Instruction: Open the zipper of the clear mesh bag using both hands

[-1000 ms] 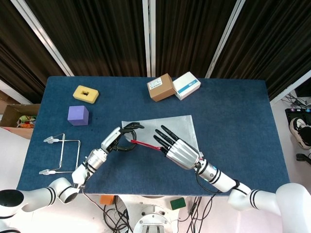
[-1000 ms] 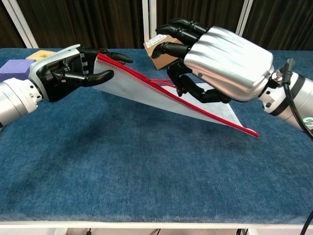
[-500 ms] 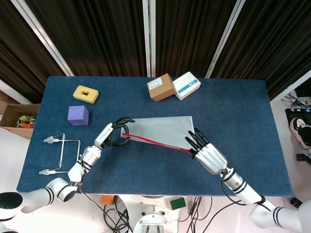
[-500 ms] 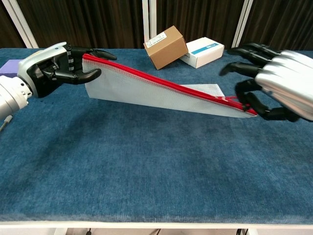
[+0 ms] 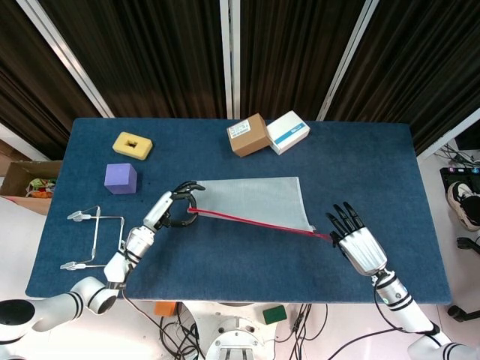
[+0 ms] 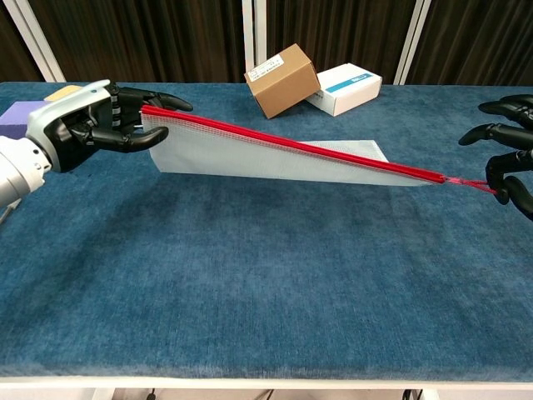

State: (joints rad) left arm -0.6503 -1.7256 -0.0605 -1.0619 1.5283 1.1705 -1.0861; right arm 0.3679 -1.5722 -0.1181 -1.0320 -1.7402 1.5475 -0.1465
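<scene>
Mesh bag lies near the middle of our blue counter, its red zipper edge stretched taut between our hands and its 9 o'clock corner lifted off the cloth. Our left hand grips that raised corner in its fingers, while our right hand, out at 4 o'clock, pinches the red zipper pull. Toward 12 o'clock sit a brown cardboard box and a white box side by side.
</scene>
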